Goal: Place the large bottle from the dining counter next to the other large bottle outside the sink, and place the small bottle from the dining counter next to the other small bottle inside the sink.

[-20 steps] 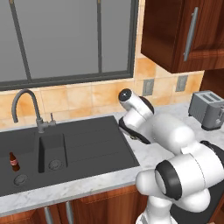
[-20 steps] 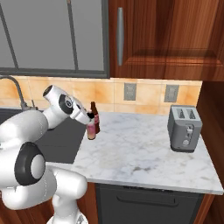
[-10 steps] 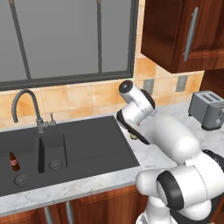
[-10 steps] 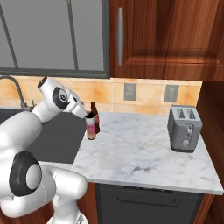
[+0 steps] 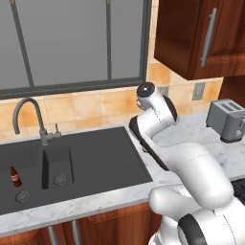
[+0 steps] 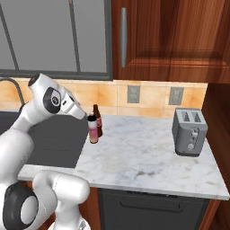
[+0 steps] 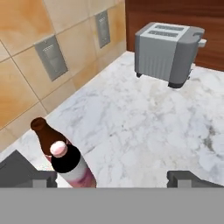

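Note:
The large bottle (image 6: pixel 93 129), pink-bodied with a black shoulder and white cap, stands upright on the marble worktop (image 6: pixel 148 157) just right of the sink. It is close in front of the other large bottle (image 6: pixel 97 119), brown with a red label. In the hand view my gripper (image 7: pixel 111 179) hangs open just above them. The large bottle (image 7: pixel 68 164) rises beside the left fingertip (image 7: pixel 30 177), and the brown bottle (image 7: pixel 43 132) is behind it. Nothing is held. A tiny brown bottle (image 5: pixel 16 176) stands in the sink (image 5: pixel 95 158). The small bottle and the dining counter are out of view.
A grey toaster (image 6: pixel 190 131) stands at the right end of the worktop, near the wall outlets (image 6: pixel 133 94). The faucet (image 5: pixel 28 115) rises behind the sink basin. Dark wooden cabinets (image 6: pixel 170 36) hang above the worktop.
My arm has drawn back a little to the left and up, away from the two bottles. The jaws stay open, and the bottles have not moved.

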Robot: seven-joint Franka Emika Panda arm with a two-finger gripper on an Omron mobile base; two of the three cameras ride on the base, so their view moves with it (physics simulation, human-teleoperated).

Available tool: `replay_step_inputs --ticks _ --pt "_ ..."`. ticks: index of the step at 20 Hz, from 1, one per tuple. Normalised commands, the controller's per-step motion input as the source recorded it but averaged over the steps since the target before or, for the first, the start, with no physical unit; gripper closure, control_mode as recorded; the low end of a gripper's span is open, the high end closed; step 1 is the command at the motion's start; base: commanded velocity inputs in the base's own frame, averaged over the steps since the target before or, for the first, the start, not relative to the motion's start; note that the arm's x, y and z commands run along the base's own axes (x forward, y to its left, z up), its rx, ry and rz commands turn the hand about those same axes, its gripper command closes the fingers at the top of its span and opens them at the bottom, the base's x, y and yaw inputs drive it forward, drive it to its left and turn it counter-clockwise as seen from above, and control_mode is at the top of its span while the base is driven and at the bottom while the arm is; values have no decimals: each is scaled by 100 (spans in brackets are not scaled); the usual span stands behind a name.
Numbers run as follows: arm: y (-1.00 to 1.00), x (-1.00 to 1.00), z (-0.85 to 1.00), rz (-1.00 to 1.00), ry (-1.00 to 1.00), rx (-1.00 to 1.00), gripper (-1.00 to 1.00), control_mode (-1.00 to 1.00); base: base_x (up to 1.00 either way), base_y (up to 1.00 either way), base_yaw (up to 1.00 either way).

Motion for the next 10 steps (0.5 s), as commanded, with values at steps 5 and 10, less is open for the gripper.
replay_step_inputs --ticks 5,10 --pt "0 -55 29 13 -2 0 -100 -100 0 0 0" --pt "0 -64 17 14 -4 0 -100 -100 0 0 0"
